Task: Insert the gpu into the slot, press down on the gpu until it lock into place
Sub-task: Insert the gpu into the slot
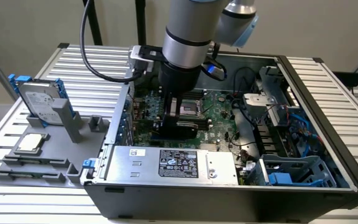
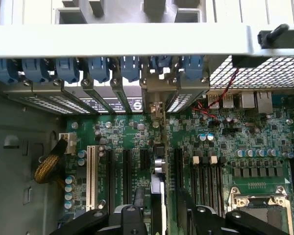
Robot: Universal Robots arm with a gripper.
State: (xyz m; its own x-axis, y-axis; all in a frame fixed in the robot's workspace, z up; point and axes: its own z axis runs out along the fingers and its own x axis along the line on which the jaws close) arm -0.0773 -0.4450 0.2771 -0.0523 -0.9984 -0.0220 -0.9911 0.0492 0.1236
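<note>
the gripper (image 1: pixel 174 122) (image 2: pixel 159 227) hangs inside the open case (image 1: pixel 328 154), pointing straight down at the motherboard (image 1: pixel 219 119), and is part open, its fingers apart on either side of the gpu (image 1: pixel 174 132) (image 2: pixel 157 191). any contact is hidden by the finger linkage. the gpu is directly beneath the gripper, a flat black card standing upright on its long edge. in the wrist view it shows edge-on as a thin pale-and-dark strip running away from the gripper to the rear bracket wall with its blue clips (image 2: pixel 95 68). the card's long axis lies along the slot (image 2: pixel 140 197), of which a short blue stretch shows just beside the card near the gripper. this stretch runs parallel to the black connector strips (image 2: pixel 126 176) and the white strip (image 2: pixel 92 176) further out. the card's lower edge looks level with the board, but whether it is seated cannot be told. the processor socket (image 2: pixel 257 205) lies off to one side of the gripper. the silver power-supply box (image 1: pixel 173 163) is near the gripper on the exterior camera's side.
</note>
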